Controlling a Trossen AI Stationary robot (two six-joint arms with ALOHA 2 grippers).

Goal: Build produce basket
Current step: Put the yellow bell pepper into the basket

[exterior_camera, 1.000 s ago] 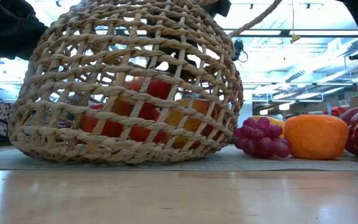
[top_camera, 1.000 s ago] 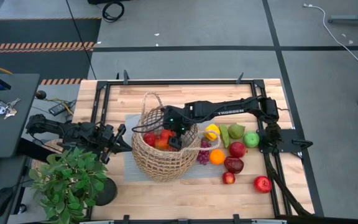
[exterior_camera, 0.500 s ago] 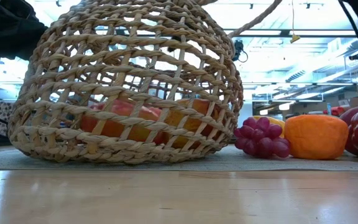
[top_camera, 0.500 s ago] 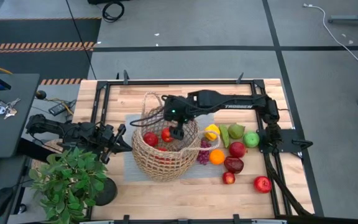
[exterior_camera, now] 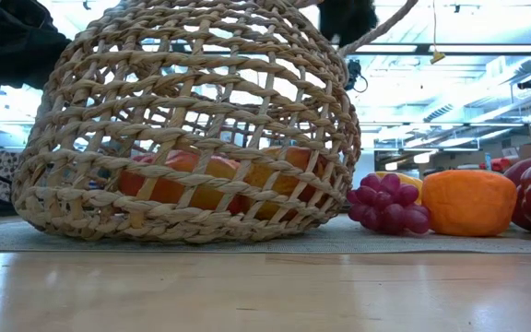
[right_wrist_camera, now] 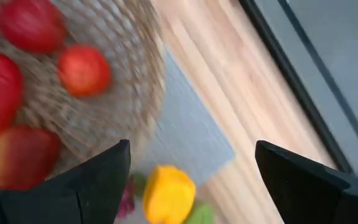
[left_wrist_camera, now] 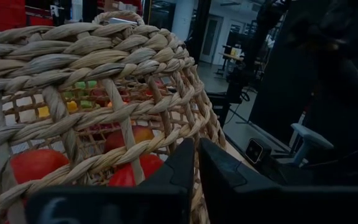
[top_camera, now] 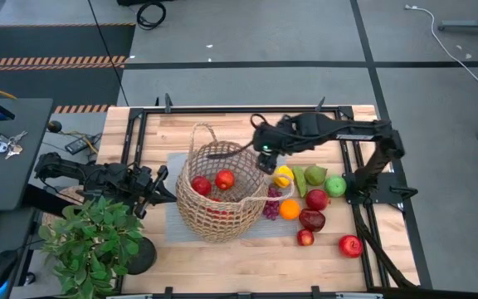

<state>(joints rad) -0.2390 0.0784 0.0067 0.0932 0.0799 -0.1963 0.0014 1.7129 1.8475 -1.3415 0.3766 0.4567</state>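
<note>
The tan wicker basket (top_camera: 218, 203) stands on a grey mat (top_camera: 181, 162) at mid-table. It holds red apples (top_camera: 200, 184) (top_camera: 224, 179) and an orange-red fruit (exterior_camera: 187, 180). More produce lies on its right: a lemon (top_camera: 282, 176), green pears (top_camera: 314, 174), purple grapes (exterior_camera: 390, 205), an orange (top_camera: 290, 208) and red apples (top_camera: 350, 245). My right gripper (top_camera: 264, 159) hangs open and empty above the basket's far right rim, pointing steeply down. In its wrist view, my right gripper (right_wrist_camera: 191, 180) has the lemon (right_wrist_camera: 168, 193) below it. My left gripper (top_camera: 163, 184) is shut at the basket's left wall (left_wrist_camera: 104, 106). My left gripper (left_wrist_camera: 196, 165) points level from the table's left at the basket's left wall. Whether its shut fingertips touch the wicker, I cannot tell.
A leafy potted plant (top_camera: 90, 241) stands at the near left corner, close to my left arm. A dark frame (top_camera: 239, 109) runs around the tabletop. Bare wood lies along the near edge (top_camera: 247, 266) and behind the basket.
My right gripper has risen out of the basket and swung toward the table's right and far side, tipping less steeply down. A red apple that sat high inside the basket beneath it now lies lower in the basket. The basket has stayed in place.
</note>
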